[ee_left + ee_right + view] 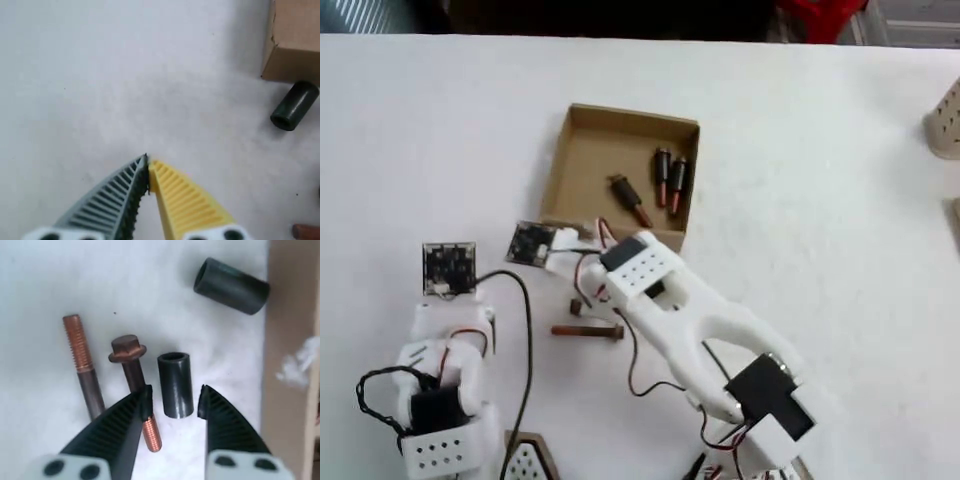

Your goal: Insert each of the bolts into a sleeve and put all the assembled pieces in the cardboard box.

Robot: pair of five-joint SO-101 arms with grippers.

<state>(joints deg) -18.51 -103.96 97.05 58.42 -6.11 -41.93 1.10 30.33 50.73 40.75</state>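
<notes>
The right gripper (174, 401) is seen spread wide, its jaws set either side of a short black sleeve (175, 382) lying on the table (820, 250); nothing is pinched yet. One fingertip is laid across the threaded end of a flanged bolt (131, 371) just beside that sleeve (contact can't be told). A second bolt (82, 365) is found next to it, approx. parallel, and a second sleeve (231, 285) lies close to the wall of the cardboard box (582, 160). All loose parts are grouped just off the box's near-left corner, mid-table. The left gripper (148, 170) is pressed together w/ nothing in it, over bare table toward the near-left corner.

Step in hand, as judged: pick-up of a sleeve for the next pairing. Three assembled pieces (662, 177) are already lying in the box, so two bolt/sleeve pairs are left, i.e. the task is rated a bit past halfway. Next move: jaws to be closed squarely on the sleeve's sides w/o the neighbouring bolt being nudged. A centred grip is called for, since a round part may roll or skew out.

Sleeve: plain matt-black tube, smooth, open bore seen at one end, shorter than the bolts. Bolts: coppery, threaded toward the tip; a hex flange head is seen on one.
</notes>
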